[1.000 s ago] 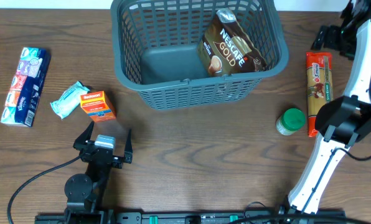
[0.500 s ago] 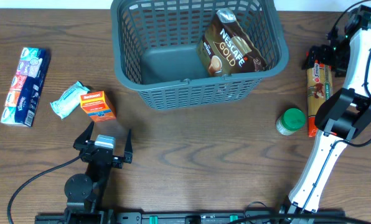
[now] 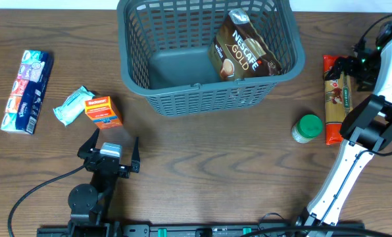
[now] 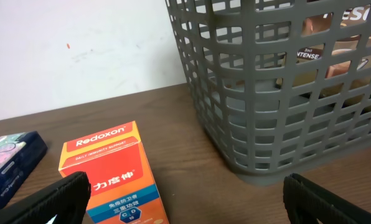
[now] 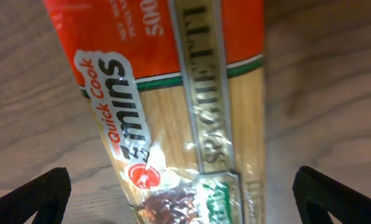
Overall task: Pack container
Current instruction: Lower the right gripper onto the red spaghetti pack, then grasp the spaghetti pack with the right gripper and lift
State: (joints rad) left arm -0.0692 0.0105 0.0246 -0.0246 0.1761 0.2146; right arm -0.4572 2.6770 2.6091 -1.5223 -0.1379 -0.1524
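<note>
Right wrist view: my right gripper [image 5: 182, 196] hangs directly over the spaghetti packet [image 5: 173, 106], fingertips spread wide at the lower corners with the packet between them — nothing held, and I cannot tell whether either pad touches the film. The packet's long axis runs up the view, roughly square to the jaws' closing line, so I judge a close across its narrow width is available. Overhead, the packet lies flat on my right side, lengthwise near to far, a green-lidded jar [image 3: 308, 128] just beside its near end. My left gripper [image 3: 115, 139], likewise open and empty, sits well apart. Farther off, left of the packet at the far centre, stands the container [image 3: 209, 99], a coffee pouch [image 3: 242, 47] inside.
</note>
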